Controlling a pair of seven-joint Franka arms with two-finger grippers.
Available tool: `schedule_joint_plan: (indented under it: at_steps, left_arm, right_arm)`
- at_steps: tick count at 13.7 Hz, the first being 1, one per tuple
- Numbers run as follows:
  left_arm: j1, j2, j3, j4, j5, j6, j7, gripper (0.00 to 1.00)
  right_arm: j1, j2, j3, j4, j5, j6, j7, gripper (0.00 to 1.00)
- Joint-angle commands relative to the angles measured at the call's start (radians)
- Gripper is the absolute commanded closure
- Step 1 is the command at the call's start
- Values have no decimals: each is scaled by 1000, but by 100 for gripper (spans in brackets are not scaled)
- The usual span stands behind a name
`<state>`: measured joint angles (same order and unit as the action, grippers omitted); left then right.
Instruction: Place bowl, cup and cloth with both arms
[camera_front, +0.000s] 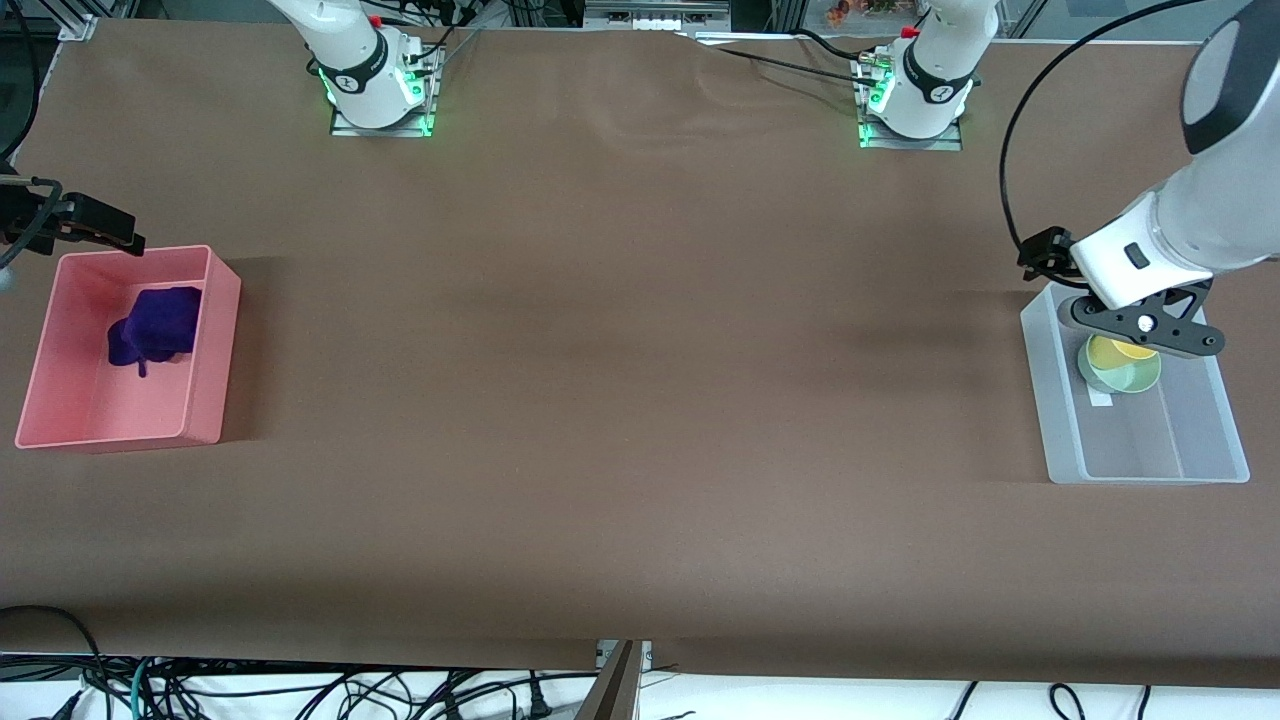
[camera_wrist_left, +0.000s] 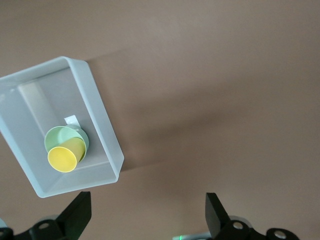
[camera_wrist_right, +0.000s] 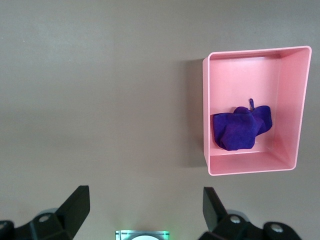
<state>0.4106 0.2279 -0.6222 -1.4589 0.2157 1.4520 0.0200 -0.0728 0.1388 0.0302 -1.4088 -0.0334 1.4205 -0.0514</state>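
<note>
The pale green bowl (camera_front: 1118, 375) stands in a clear bin (camera_front: 1060, 420) at the left arm's end of the table. The yellow cup (camera_front: 1135, 350) lies tilted inside the bowl. Bowl (camera_wrist_left: 59, 136), cup (camera_wrist_left: 63, 157) and bin (camera_wrist_left: 100, 115) also show in the left wrist view. My left gripper (camera_front: 1145, 330) hangs above the bin's end toward the robot bases, open and empty (camera_wrist_left: 147, 215). The purple cloth (camera_front: 155, 325) lies bunched in a pink bin (camera_front: 220, 350) at the right arm's end. My right gripper (camera_front: 95, 225) hovers just outside that bin's rim, open and empty (camera_wrist_right: 145, 210). Cloth (camera_wrist_right: 240, 129) and pink bin (camera_wrist_right: 205, 115) show in the right wrist view.
Brown table surface (camera_front: 620, 380) stretches between the two bins. The arm bases with green lights (camera_front: 380, 100) (camera_front: 910, 110) stand along the edge farthest from the front camera. Cables (camera_front: 300, 690) lie below the table's near edge.
</note>
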Motion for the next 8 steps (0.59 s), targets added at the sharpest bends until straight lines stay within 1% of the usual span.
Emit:
schedule_joint_plan:
  at_steps: [1, 2, 3, 4, 5, 8]
  left_arm:
    - [-231, -97, 371, -79, -205, 100, -34, 0]
    - [-296, -151, 450, -156, -254, 158, -35, 0]
    - [-370, -209, 519, -246, -251, 230, -38, 0]
    - [-407, -255, 553, -321, -251, 293, -40, 0]
    - [-417, -274, 556, -348, -249, 309, -41, 0]
    - [-418, -274, 555, -350, -248, 314, -41, 0]
  right_arm:
    - [4, -2, -3, -2, 1, 5, -5, 0]
    - [4, -2, -1, -2, 1, 5, -5, 0]
    - [4, -2, -1, -2, 1, 5, -4, 0]
    - [4, -2, -1, -2, 1, 6, -4, 0]
    - [4, -2, -1, -2, 1, 9, -4, 0]
    - [4, -2, -1, -2, 1, 11, -4, 0]
